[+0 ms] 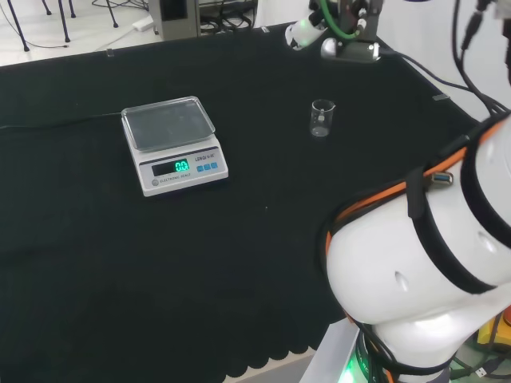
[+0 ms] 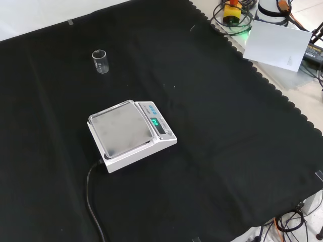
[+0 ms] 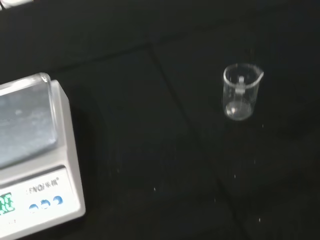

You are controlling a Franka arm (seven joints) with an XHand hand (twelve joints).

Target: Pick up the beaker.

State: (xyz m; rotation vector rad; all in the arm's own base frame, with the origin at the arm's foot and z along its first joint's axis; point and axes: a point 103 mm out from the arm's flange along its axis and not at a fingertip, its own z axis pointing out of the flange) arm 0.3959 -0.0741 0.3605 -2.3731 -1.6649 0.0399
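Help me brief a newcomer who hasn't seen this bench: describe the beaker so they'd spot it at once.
Find the white scale on the black cloth. In the head view, the beaker stands upright to its right, apart from it, alone on bare cloth. It is small and of clear glass, unlike the opaque scale.

A small clear glass beaker (image 1: 321, 118) (image 2: 100, 61) (image 3: 241, 92) with a pouring spout at its rim stands upright on the black cloth-covered surface (image 1: 239, 263) (image 2: 227, 151) (image 3: 165, 150). It looks empty, its round base showing through the wall. In the head view it stands right of centre, toward the far side; in the front view it stands at the upper left. Nothing touches it, bare cloth all around.
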